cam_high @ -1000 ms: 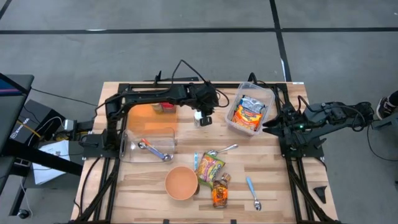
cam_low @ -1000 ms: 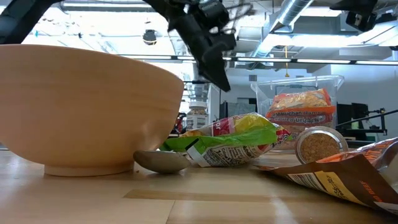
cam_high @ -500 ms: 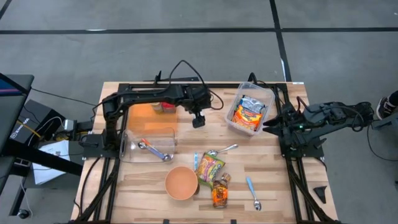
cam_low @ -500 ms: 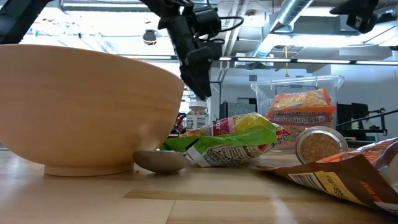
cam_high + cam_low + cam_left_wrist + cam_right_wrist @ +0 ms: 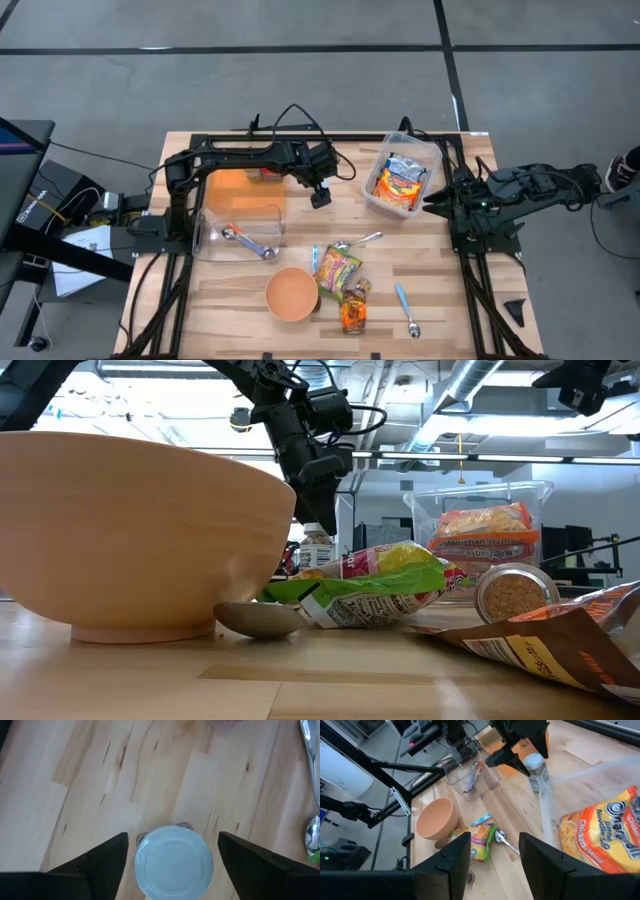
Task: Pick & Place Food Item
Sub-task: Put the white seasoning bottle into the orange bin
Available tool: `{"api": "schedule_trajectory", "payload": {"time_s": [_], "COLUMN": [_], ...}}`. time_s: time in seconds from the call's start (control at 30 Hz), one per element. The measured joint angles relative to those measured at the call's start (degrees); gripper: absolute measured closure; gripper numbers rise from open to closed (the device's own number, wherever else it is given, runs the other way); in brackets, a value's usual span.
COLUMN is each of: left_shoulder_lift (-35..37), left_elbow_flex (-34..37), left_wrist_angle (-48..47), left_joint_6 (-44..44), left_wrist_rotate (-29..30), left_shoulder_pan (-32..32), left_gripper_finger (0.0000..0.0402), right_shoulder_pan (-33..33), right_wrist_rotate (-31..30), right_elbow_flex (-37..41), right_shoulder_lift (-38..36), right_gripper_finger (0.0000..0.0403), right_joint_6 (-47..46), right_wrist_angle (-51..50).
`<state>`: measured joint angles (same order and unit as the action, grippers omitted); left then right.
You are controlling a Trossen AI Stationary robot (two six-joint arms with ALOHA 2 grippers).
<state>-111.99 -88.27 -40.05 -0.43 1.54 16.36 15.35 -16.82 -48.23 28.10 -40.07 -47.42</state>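
Above table centre, left gripper (image 5: pixel 320 197) is sliding toward 9 o'clock, jaws wide, lowering over white-lidded jar (image 5: pixel 173 860); right gripper (image 5: pixel 432 205) is idling, jaws spread

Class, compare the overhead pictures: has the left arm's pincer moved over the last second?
Yes. The left pincer has pulled back from the clear plastic food tub, toward the orange sheet, and now stands over a white-lidded jar.

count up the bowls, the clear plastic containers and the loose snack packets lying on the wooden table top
Bowls: 1, the round tan wooden bowl
Clear plastic containers: 2, the clear rectangular bin holding noodle packs and the clear tub holding spoons
Loose snack packets: 2, the green foil packet and the orange-brown foil packet
Total: 5
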Motion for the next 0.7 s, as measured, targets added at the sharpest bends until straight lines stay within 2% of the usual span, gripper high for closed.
{"api": "schedule_trajectory", "payload": {"time_s": [0.13, 0.3, 0.53, 0.7], "left_shoulder_lift": [0.01, 0.01, 1.07, 5.96], "left_elbow_flex": [0.0, 0.0, 0.11, 0.09], "left_wrist_angle": [-0.13, -0.93, -0.92, -1.09], "left_joint_6": [-0.55, -1.84, -4.06, -4.15], "left_wrist_rotate": [0.68, 0.93, 1.75, 1.72], "left_shoulder_pan": [0.14, 0.17, 0.11, 0.11], "left_gripper_finger": [0.0138, 0.0204, 0.0204, 0.0204], "right_shoulder_pan": [-0.01, -0.02, -0.01, -0.02], "right_wrist_rotate": [0.02, 0.0, 0.01, 0.02], "right_elbow_flex": [0.0, 0.0, 0.0, 0.0], "right_shoulder_lift": [0.0, -0.02, -0.02, -0.02], "right_gripper_finger": [0.0239, 0.024, 0.024, 0.0239], "right_joint_6": [-0.4, -0.4, -0.4, -0.38], "right_wrist_angle": [-0.81, -0.81, -0.8, -0.57]}}
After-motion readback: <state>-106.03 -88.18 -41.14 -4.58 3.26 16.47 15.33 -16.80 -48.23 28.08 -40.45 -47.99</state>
